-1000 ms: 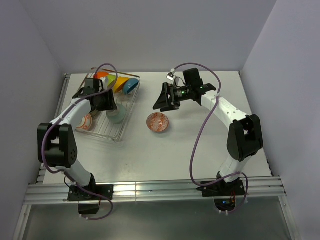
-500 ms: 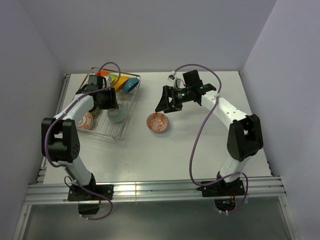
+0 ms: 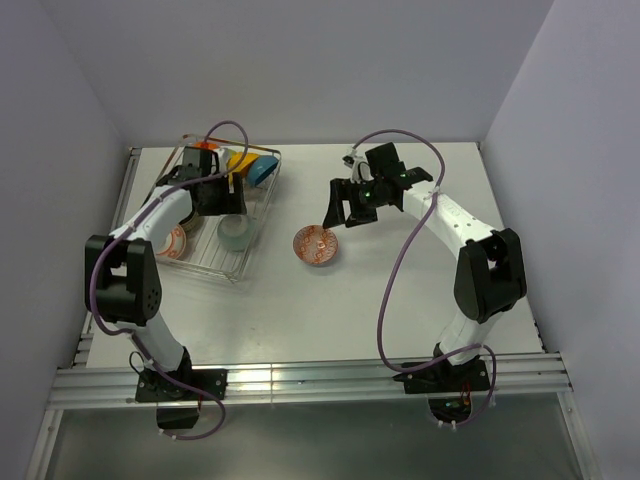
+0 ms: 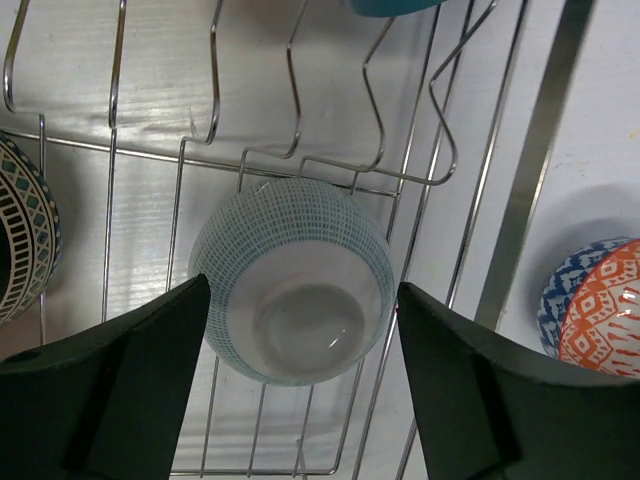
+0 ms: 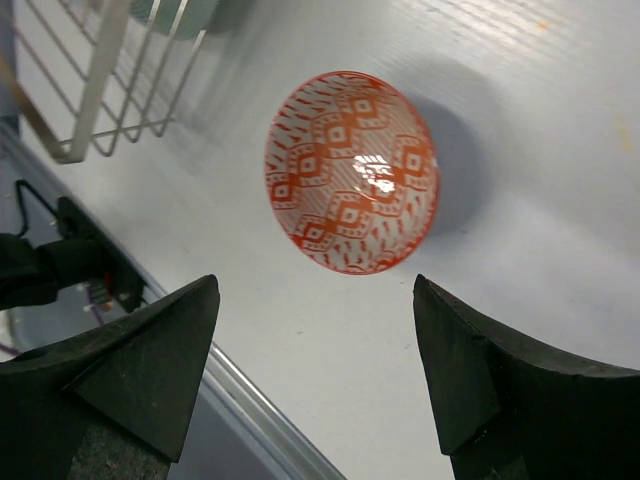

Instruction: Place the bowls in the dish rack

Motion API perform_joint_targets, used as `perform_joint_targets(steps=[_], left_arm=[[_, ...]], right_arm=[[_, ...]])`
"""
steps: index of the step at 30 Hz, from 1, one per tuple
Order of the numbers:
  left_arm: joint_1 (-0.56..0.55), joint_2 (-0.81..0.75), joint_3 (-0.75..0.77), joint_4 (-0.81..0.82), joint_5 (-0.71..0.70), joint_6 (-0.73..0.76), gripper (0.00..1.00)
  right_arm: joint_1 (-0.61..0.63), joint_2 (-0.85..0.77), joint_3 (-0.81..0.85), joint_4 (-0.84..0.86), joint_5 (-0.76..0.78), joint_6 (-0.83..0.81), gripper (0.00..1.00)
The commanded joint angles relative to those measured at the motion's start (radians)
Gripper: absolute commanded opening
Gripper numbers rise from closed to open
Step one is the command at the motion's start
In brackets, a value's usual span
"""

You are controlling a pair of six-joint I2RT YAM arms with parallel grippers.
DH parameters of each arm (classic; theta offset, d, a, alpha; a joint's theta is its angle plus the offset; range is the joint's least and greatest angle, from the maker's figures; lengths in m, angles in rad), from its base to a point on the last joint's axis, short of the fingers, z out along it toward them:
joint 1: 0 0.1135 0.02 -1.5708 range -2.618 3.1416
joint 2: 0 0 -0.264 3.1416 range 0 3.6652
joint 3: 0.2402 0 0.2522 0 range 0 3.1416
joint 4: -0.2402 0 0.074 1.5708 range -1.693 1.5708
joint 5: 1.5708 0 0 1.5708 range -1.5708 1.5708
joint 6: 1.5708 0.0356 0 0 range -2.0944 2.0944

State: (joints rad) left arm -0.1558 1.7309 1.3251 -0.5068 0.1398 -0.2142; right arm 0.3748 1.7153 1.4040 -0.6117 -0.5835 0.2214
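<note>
Reaching across the dish rack (image 3: 258, 228), the left arm hides part of the row at the far end. Only an orange bowl (image 3: 205, 150), a bit of a green bowl, a yellow bowl (image 3: 240, 163) and a blue bowl (image 3: 262, 172) can be made out there. In the left wrist view a dark patterned bowl (image 4: 22, 240) is cut off by the left edge. An orange-and-blue bowl (image 4: 600, 300) is cut off on the right beyond a thick rail, and I cannot tell if it sits inside the rack.

Overhead, 8 bowls show: 7 at the rack and 1 on the table (image 3: 400, 300).

The left gripper (image 4: 302, 288) hangs over a pale teal bowl (image 4: 292, 280) lying on the rack wires with its underside up. Its 2 fingers are spread wide to either side and grip nothing. The right arm bends inward, with the right gripper (image 5: 315, 285) above the red patterned bowl (image 5: 352, 170) on the table, jaws wide and empty.
</note>
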Motion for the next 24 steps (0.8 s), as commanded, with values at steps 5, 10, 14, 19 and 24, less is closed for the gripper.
perform_joint_targets(steps=[5,10,14,19,24], left_arm=[[-0.013,-0.056,0.088,-0.019,0.012,0.045,0.83],[-0.011,-0.207,0.097,0.034,0.086,0.075,0.85],[-0.01,-0.362,0.042,0.111,0.161,0.085,0.91],[-0.01,-0.525,-0.053,0.148,0.208,0.076,0.95],[-0.007,-0.637,-0.121,0.149,0.187,0.052,0.99]], right_arm=[[-0.007,0.007,0.03,-0.036,0.148,-0.076,0.82],[-0.004,0.029,0.01,-0.013,0.209,-0.103,0.77],[0.004,0.061,0.006,0.0,0.258,-0.117,0.73],[0.025,0.124,0.02,0.036,0.284,-0.117,0.71],[0.039,0.207,0.041,0.076,0.278,-0.11,0.65]])
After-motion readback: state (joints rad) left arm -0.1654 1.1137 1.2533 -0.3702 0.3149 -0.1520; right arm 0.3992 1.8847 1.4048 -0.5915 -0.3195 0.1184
